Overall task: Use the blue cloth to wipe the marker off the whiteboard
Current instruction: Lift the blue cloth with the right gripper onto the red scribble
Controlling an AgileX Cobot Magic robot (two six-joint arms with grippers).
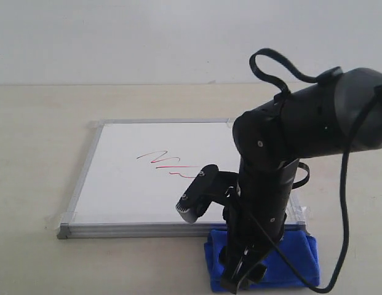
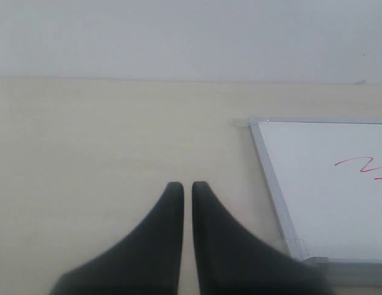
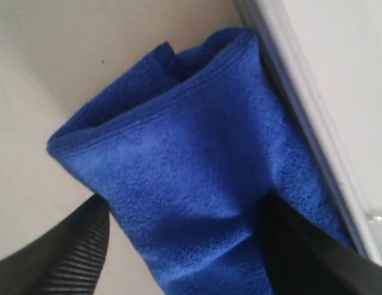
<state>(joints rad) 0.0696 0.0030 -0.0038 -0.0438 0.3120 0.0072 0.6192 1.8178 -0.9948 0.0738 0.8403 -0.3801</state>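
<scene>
Glossy black right arm [image 1: 283, 160] with small screws and looping black cable [image 1: 345, 203].

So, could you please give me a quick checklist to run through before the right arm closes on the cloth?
1. Right claw open, fingers either side of the blue cloth: ok.
2. Cloth bunched enough to pinch: ok.
3. Cloth clear of the whiteboard frame: not ok, it lies against the front edge.
4. Marker still to be wiped: ok, red lines visible.
5. Left claw off the board, shut, empty: ok.
6. Fingertips low enough on the cloth: cannot tell.
</scene>
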